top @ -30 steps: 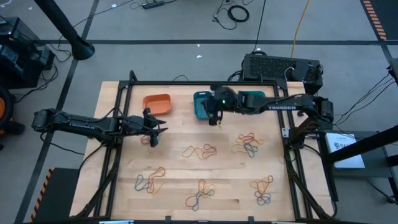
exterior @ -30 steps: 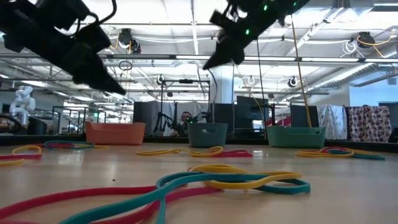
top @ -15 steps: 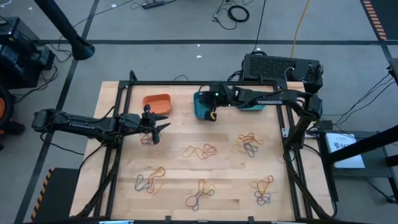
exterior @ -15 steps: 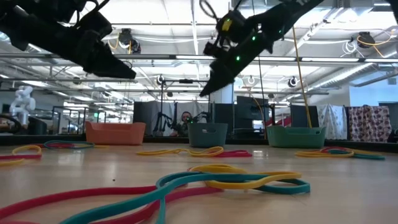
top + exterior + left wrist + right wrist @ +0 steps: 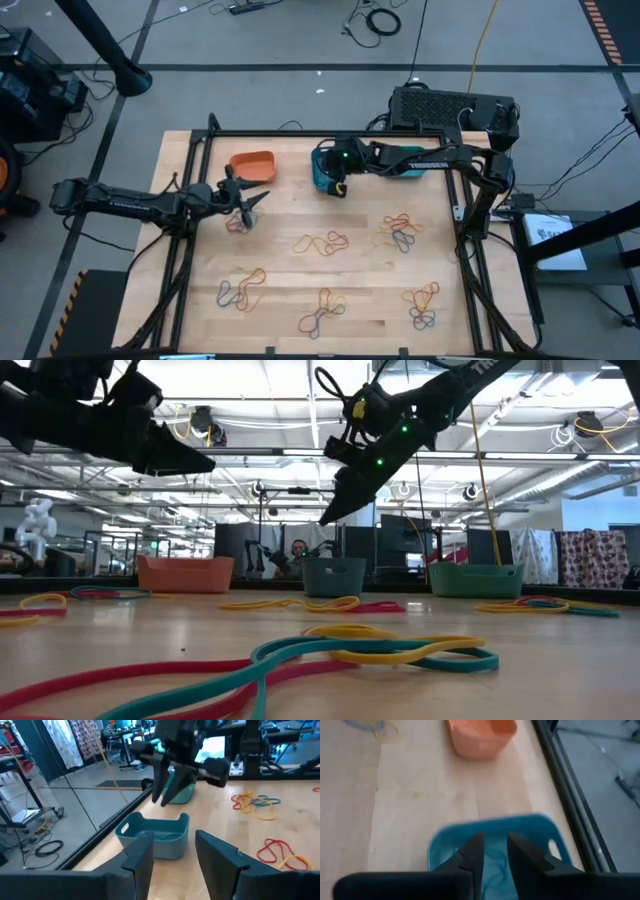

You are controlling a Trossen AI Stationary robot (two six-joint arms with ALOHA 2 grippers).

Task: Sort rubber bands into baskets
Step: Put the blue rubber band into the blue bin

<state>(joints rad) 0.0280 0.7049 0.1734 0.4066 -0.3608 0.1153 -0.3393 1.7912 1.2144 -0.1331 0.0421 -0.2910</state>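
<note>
The right gripper (image 5: 492, 852) hangs directly over the blue basket (image 5: 540, 827), fingers slightly parted, positioned to drop a band inside, while the left gripper (image 5: 172, 852) waits spread nearby.

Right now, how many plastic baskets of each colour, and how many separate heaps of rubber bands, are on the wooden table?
Orange rounded plastic basket: 1
Blue rounded plastic basket: 1
Teal rounded plastic basket: 1
Tangled heaps of thin coloured rubber bands: 6
Total: 9
</note>
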